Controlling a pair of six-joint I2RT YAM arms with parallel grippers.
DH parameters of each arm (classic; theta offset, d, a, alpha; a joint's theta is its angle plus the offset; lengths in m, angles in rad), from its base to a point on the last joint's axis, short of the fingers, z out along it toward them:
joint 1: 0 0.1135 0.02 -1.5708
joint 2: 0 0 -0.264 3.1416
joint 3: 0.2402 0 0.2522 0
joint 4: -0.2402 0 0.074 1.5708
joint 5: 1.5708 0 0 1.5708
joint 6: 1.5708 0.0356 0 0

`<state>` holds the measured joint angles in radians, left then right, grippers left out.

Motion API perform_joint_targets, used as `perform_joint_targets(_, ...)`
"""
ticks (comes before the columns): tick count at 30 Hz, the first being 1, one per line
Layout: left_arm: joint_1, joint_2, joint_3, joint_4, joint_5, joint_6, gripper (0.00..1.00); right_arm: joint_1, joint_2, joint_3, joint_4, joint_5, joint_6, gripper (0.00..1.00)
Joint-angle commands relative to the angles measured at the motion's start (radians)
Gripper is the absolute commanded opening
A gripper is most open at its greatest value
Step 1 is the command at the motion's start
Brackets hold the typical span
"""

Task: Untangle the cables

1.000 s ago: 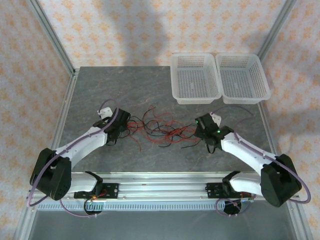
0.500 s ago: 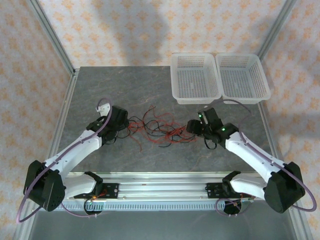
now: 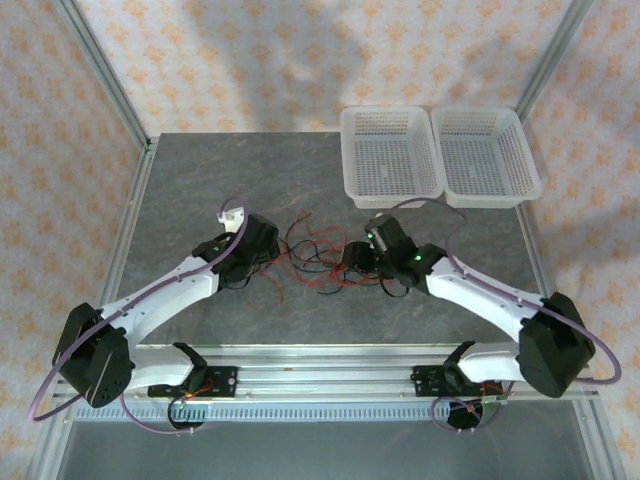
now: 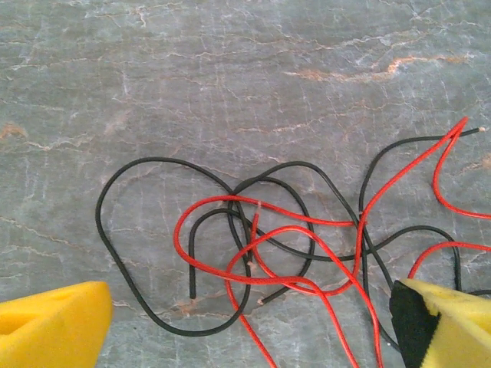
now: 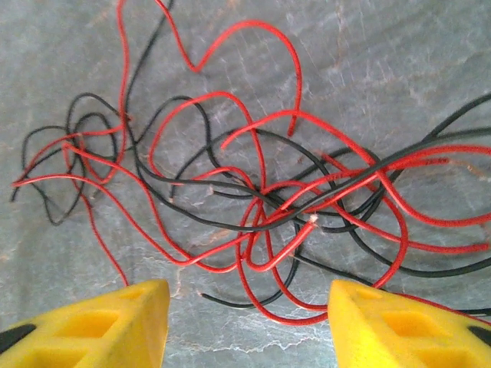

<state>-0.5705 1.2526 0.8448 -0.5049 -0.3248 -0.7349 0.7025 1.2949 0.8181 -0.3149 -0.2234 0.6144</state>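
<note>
Grey stone table [image 3: 200, 180], top view: red and black cables [image 3: 318, 262] clumped mid-table between both arms; left wrist: left gripper [image 4: 249, 330] spread wide, empty, over the clump's edge; right wrist: right gripper [image 5: 245, 307] parted, empty, straddling the knot; risk: pinching several crossed strands together would tighten it.

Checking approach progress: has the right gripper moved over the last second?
Yes. In the top view the right gripper has slid left, from below the left basket's right edge to below its left edge, into the cables.
</note>
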Motion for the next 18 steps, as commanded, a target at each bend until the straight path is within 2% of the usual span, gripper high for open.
perform_joint_targets(1, -0.013, 0.005, 0.028, 0.015, -0.012, -0.014, 0.96, 0.016, 0.016, 0.003, 0.030, 0.094, 0.064, 0.55)
perform_joint_targets(15, -0.066, -0.015, 0.009, 0.113, 0.011, 0.041, 0.95, 0.018, 0.129, -0.008, 0.115, 0.109, 0.102, 0.50)
perform_joint_targets(18, -0.075, -0.026, 0.000, 0.134, 0.018, 0.053, 0.95, 0.018, 0.152, 0.000, 0.121, 0.120, 0.103, 0.45)
